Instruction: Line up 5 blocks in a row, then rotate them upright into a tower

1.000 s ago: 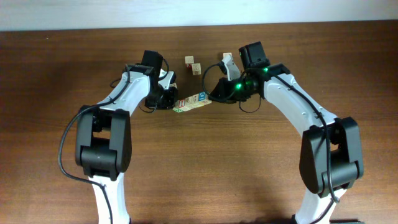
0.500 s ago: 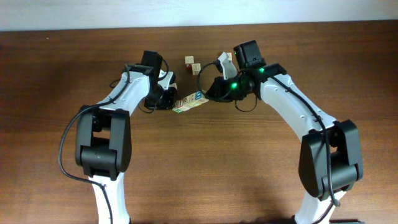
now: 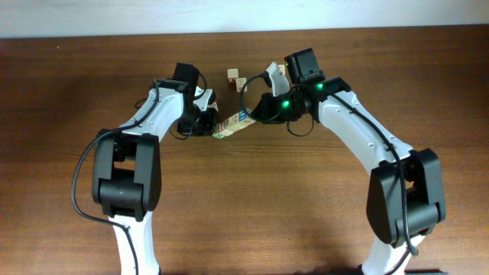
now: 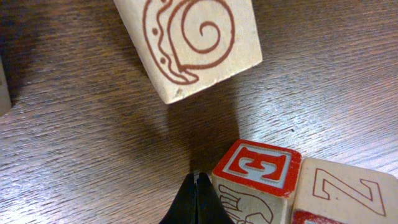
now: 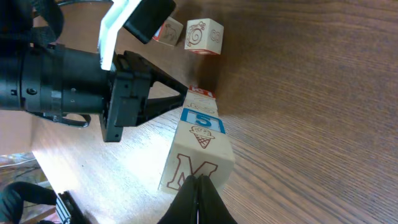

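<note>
A dark brown wooden table (image 3: 69,92) is filling almost all of the overhead view. Its wood lines are running from side to side. A pale strip (image 3: 229,15) is running along the top edge of that view, behind the table. It is not clear if it is a wall or a floor. Soft light is coming from above and making small dark shadows on the wood. In the left wrist view, the light is shining white on the table at the middle right.
</note>
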`<state>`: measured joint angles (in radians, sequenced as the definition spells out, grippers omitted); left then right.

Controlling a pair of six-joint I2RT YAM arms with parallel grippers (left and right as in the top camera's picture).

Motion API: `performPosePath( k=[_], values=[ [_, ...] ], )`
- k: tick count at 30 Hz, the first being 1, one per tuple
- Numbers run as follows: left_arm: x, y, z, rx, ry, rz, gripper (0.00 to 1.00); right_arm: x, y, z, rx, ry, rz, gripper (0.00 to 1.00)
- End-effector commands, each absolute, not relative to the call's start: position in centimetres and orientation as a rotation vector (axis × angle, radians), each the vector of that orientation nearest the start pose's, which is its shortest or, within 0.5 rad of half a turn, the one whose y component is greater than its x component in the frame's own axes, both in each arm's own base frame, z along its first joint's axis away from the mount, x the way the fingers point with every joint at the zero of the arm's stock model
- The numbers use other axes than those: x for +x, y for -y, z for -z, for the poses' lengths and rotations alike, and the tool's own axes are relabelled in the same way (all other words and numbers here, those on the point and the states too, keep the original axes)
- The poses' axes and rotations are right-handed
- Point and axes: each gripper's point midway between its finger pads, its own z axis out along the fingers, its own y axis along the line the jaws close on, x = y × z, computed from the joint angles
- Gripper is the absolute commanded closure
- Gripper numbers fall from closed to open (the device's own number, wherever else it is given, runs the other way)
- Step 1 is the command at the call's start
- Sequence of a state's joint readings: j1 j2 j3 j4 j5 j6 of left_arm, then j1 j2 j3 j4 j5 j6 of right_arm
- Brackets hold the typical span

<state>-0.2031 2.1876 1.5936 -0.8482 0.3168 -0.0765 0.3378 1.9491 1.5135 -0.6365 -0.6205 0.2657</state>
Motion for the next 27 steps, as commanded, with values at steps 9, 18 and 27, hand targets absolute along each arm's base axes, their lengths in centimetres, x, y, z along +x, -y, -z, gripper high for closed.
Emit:
performPosePath(
  k=[9, 18, 27],
  values=[
    [40.0, 20.5, -2.4, 0.338, -2.961, 0.888, 1.0, 38.7, -27.8, -10.6, -0.397, -2.712, -1.029, 0.96],
    [39.7, 21.2, -2.6, 0.355, -2.957, 0.918, 1.0, 38.7, -27.7, -10.5, -0.395, -2.714, -1.022, 0.96],
    [39.6, 22.1, -2.6, 0.376, -2.949, 0.918, 1.0, 38.7, -27.4, -10.2, -0.386, -2.729, -0.996, 0.96]
  ],
)
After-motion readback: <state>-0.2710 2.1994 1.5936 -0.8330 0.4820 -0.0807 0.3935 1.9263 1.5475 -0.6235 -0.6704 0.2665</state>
